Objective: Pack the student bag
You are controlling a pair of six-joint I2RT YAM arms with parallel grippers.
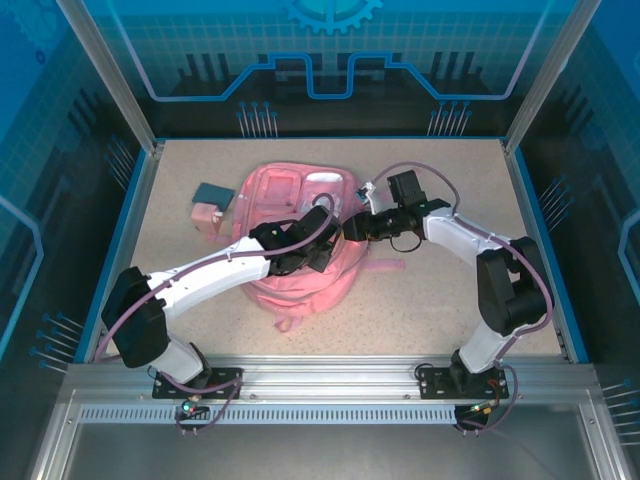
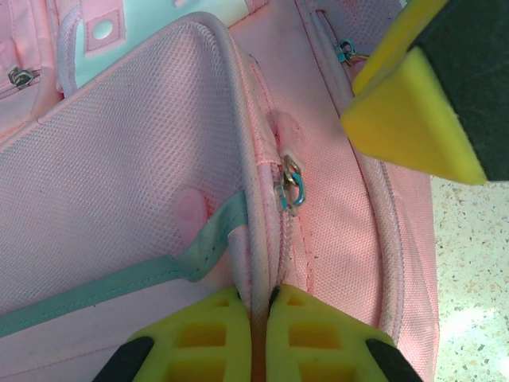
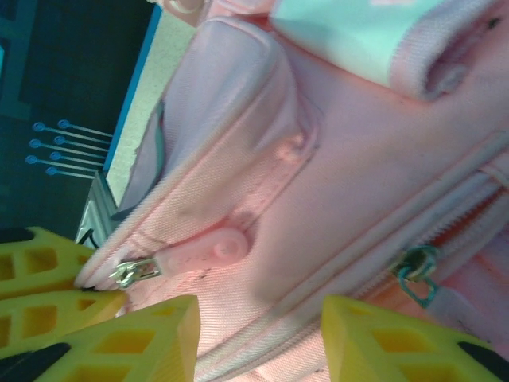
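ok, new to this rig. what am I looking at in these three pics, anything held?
Two robot arms are bolted at the near edge of a table. The wide picture is from a fixed camera above and behind them; the close-ups are from a camera on each wrist, so the yellow blocks are fingers. On the table lies a pink backpack, with a dark blue flat item and a small pink item beside it. The left end effector is shut on a piped seam of the backpack. The right end effector is open, nothing between its fingers.
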